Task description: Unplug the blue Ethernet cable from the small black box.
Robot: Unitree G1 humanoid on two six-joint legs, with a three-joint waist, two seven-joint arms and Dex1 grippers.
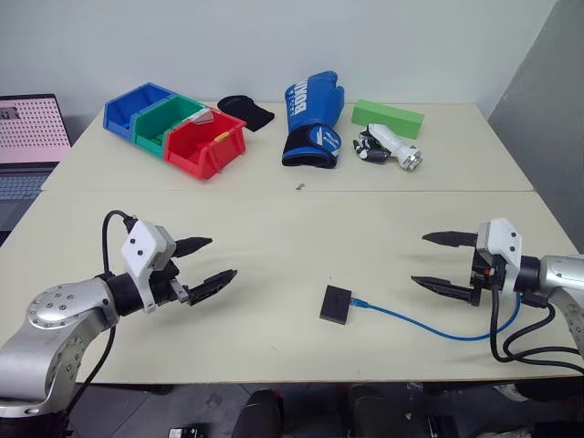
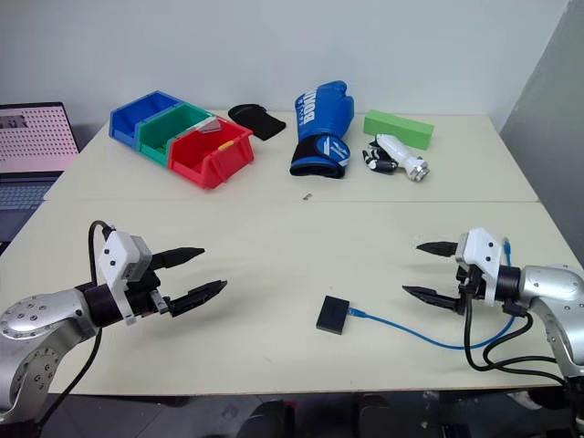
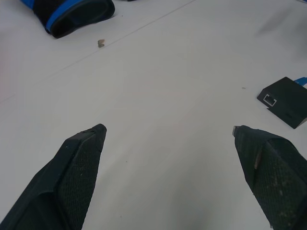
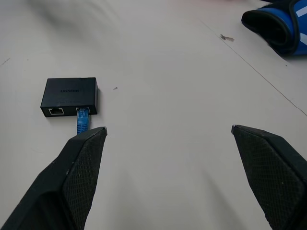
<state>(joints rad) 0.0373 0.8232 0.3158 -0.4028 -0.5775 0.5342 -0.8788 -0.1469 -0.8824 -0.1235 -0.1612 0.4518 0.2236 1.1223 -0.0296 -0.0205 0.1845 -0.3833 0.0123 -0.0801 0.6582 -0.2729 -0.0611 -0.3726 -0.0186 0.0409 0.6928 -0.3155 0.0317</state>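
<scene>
The small black box (image 1: 336, 304) lies flat on the cream table near its front edge, between my two arms. The blue Ethernet cable (image 1: 429, 328) is plugged into the box's right edge and curves off toward my right arm. In the right wrist view its plug (image 4: 82, 119) sits in one of the box's (image 4: 69, 92) two ports, the other port bare. My left gripper (image 1: 208, 260) hovers open to the left of the box, well apart from it. My right gripper (image 1: 438, 260) hovers open to the right, above the cable's run.
At the back of the table stand blue, green and red bins (image 1: 175, 127), a black cloth pad (image 1: 246, 111), a blue boxing glove (image 1: 313, 119), a green block (image 1: 388, 117) and a white tool (image 1: 394, 148). A laptop (image 1: 27, 146) sits off the far left.
</scene>
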